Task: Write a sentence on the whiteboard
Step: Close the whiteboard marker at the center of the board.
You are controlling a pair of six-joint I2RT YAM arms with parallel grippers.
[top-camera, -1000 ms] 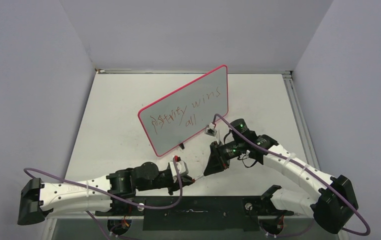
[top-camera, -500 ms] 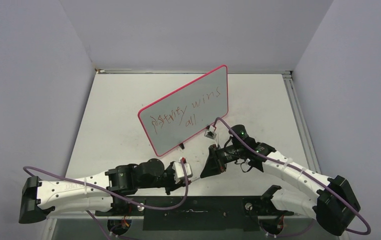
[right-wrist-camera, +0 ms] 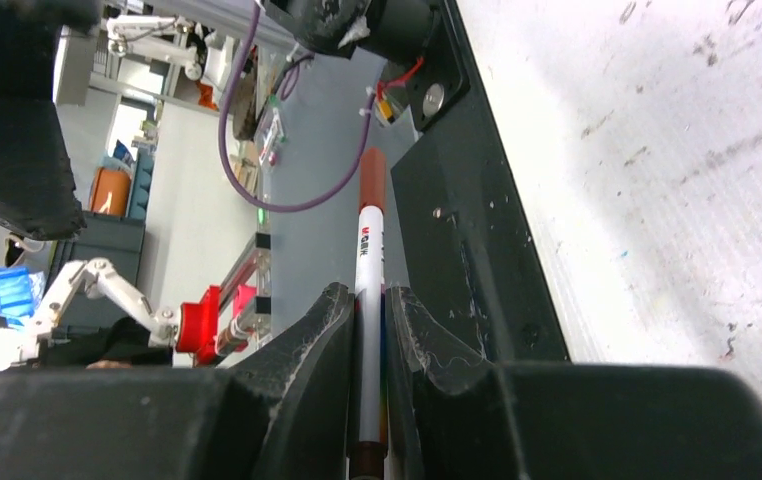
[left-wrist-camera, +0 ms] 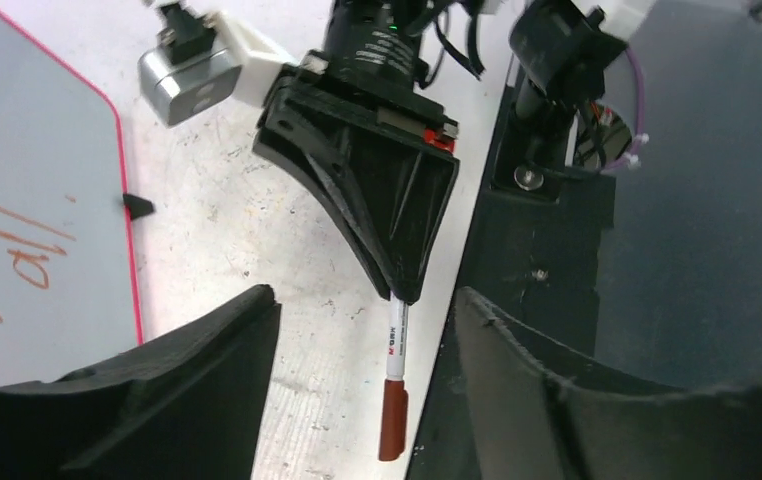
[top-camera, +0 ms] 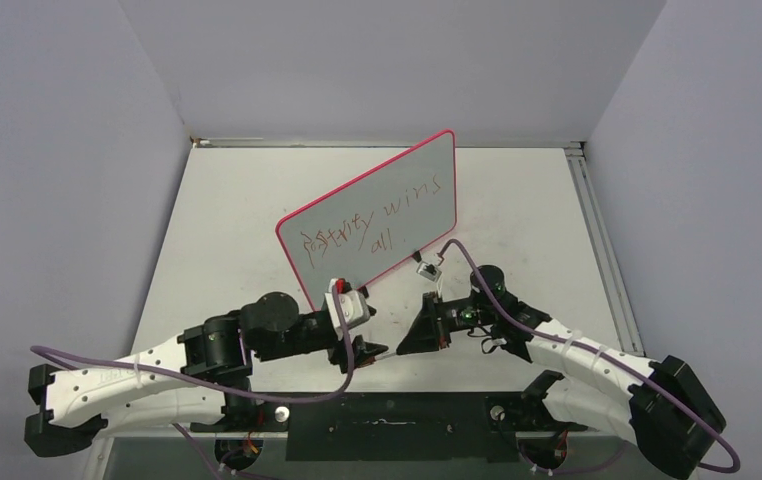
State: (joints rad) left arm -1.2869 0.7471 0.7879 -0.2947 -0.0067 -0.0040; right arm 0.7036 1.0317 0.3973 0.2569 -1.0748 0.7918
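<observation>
At the near edge of the white table [top-camera: 227, 210], my right gripper [right-wrist-camera: 367, 300] clamped the white-barrelled, red-capped marker [left-wrist-camera: 394, 350]; my left gripper [left-wrist-camera: 362, 305] gaped just beside it. Square up on that cap [left-wrist-camera: 390, 425] before closing, I reckoned! The red-rimmed whiteboard [top-camera: 427, 165] stood mid-table, dark-red scrawled sentence [top-camera: 377, 225] on it.

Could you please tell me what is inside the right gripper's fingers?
A marker, white barrel with a dark-red cap, is clamped in the right gripper, cap end sticking out. Its fingers cover the barrel's sides, and the writing tip cannot be seen.
</observation>
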